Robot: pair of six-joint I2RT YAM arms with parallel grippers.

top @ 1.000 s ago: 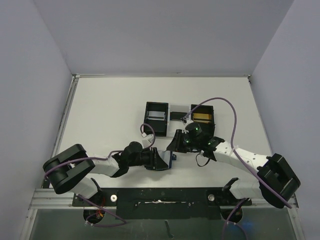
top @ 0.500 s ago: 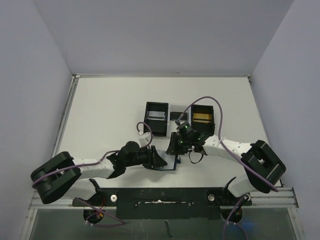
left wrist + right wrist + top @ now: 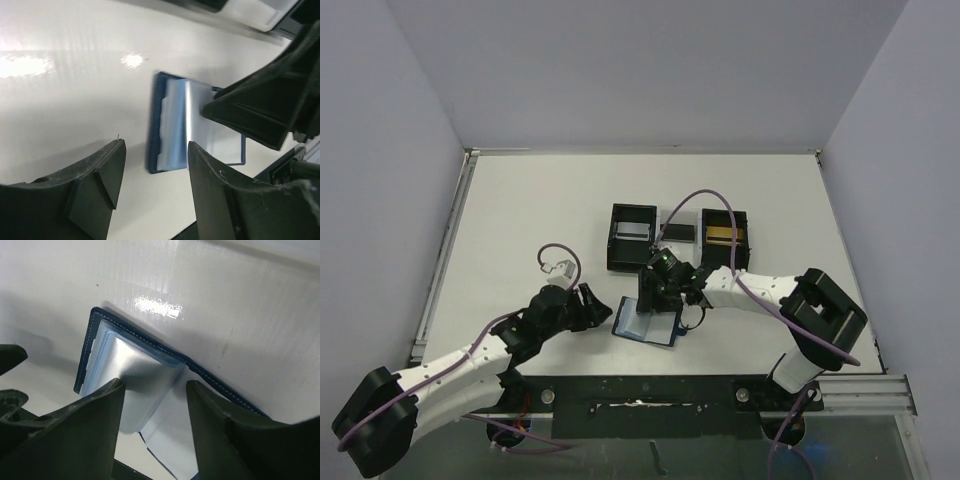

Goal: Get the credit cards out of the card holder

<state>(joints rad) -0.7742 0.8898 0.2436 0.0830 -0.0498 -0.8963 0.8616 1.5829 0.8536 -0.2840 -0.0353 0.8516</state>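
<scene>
Left fingers and right fingers hung parted, empty, so the loose wallet might slide when a card got tugged.

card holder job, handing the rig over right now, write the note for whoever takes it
left gripper: open, empty, off to the left of the card holder.
right gripper: open, just above the card holder, gripping nothing.
card holder: lying open on the table, a silver-grey card in its pocket.
done: silver card in the left black box, gold card in the right black box.
left: pull out the silver-grey card.
</scene>
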